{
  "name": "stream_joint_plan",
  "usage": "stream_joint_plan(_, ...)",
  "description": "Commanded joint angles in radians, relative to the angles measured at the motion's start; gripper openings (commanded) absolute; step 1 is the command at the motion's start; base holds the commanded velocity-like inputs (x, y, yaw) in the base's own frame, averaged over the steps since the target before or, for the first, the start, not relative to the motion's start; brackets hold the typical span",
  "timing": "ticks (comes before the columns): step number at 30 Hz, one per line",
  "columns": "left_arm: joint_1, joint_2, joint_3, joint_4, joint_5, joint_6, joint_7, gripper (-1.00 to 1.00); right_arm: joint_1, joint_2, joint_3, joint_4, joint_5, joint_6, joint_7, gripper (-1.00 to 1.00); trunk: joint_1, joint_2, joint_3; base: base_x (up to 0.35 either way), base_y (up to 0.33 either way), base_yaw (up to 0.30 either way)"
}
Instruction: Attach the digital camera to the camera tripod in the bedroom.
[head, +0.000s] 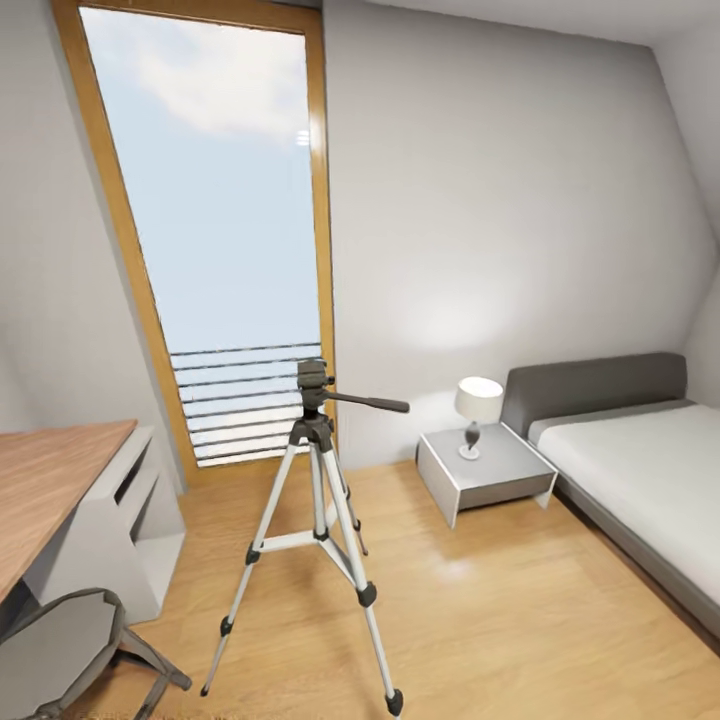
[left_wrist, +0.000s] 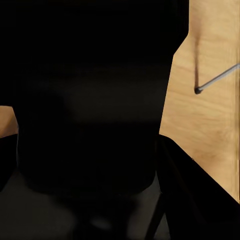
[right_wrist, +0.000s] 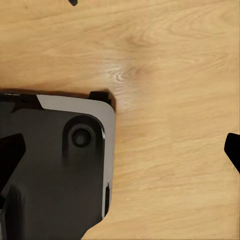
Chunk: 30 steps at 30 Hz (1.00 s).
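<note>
1. Blackness takes up most of the left wrist view: a large dark mass sits close to the lens, too dim to tell whether it is the left gripper, something held, or part of the robot, so I cannot tell how the left fingers stand.
2. Beside that dark mass, the light wood floor (left_wrist: 210, 125) shows, with a thin grey rod (left_wrist: 217, 79) ending in a small dark tip just above it.
3. In the right wrist view a black part (right_wrist: 232, 150) juts in at one edge over the floor; the right gripper's state cannot be told from it.
4. The same view looks down on the rounded corner of the robot's black, grey-edged base (right_wrist: 55, 165), resting on the floor.
5. In the head view the camera tripod (head: 315, 520) stands upright on the floor, legs spread, its pan handle pointing toward the bed side, just before the tall wood-framed window (head: 215, 200).
6. A wooden desk (head: 50, 490) runs along the room's left edge, with a grey chair (head: 60, 640) at its near end.
7. Against the far wall a grey bedside table (head: 485, 470) carries a white-shaded lamp (head: 478, 405); the grey-framed white bed (head: 640, 470) lies just beside it, in the room's right corner.
</note>
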<state>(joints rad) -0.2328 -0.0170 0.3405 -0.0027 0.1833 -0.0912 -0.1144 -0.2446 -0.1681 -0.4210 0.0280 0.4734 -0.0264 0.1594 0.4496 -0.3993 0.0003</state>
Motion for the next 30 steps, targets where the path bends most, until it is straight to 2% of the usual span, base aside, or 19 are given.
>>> stream_joint_plan(1, 0.0, -0.002, 0.001, 0.001, 0.011, -0.002, -0.004, -1.0, -0.001, -0.001, -0.008, 0.003, 0.008, -0.003, 0.002, 1.0, 0.0, -0.001, 0.0, 0.0, 0.0, 0.268)
stream_joint_plan(22, 0.0, -0.005, 0.001, 0.001, 0.019, -0.002, -0.003, -1.0, -0.001, -0.002, -0.01, 0.003, 0.006, -0.002, 0.002, 1.0, 0.0, -0.001, 0.0, 0.0, 0.0, 0.268)
stream_joint_plan(30, 0.0, -0.004, 0.0, 0.001, 0.019, -0.002, -0.004, -1.0, -0.001, -0.002, -0.01, 0.003, 0.005, 0.0, 0.002, 1.0, 0.0, -0.001, 0.0, 0.088, 0.0, 0.097)
